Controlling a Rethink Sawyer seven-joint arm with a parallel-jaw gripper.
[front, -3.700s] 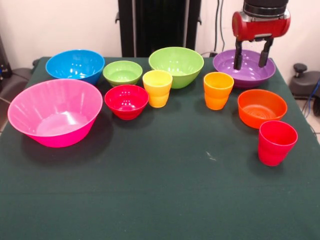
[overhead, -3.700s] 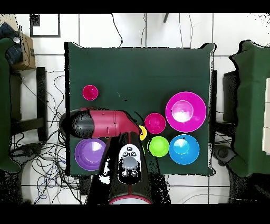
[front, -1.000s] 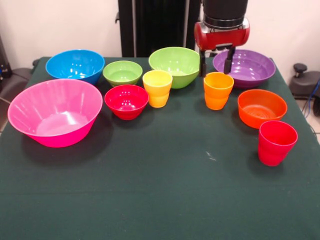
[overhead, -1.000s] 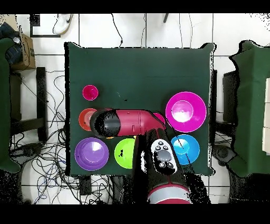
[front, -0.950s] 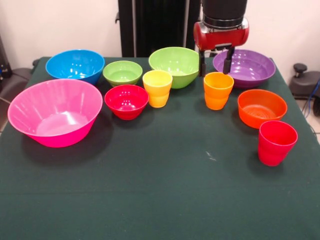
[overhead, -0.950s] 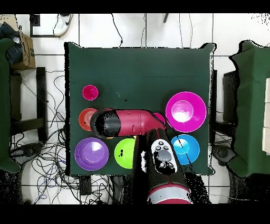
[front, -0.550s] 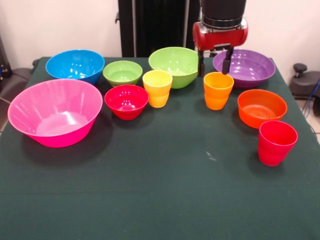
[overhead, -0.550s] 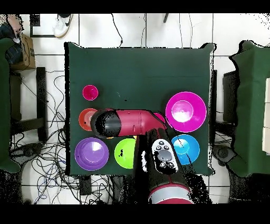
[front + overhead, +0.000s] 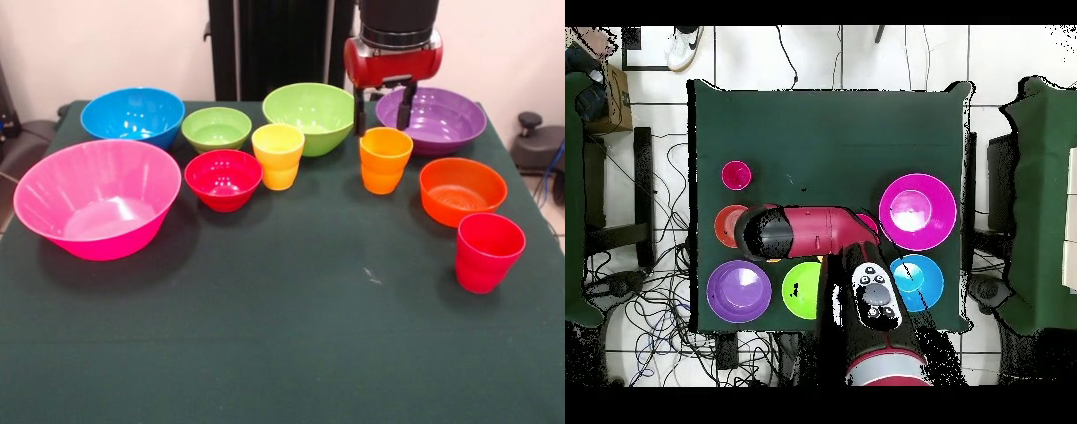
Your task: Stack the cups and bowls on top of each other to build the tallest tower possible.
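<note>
Since the purple bowl [image 9: 432, 119] I have swung across; my claw [image 9: 384, 108], fingers apart and empty, hangs over the orange cup [image 9: 385, 160]. Descend off-centre and a finger clips the rim, tipping it toward the orange bowl [image 9: 463, 190] at 4 o'clock. Overhead, my arm [image 9: 800, 232] hides that cup; front shows it. No tower yet.

Front view: set low across the green table [image 9: 291, 353], close, facing the arm [image 9: 395, 35]. Overhead view: high up, looking straight down, taking in the whole table [image 9: 835, 130] plus surrounding floor [image 9: 815, 60]. Shared by both: tabletop, bowls, arm [image 9: 810, 232].
</note>
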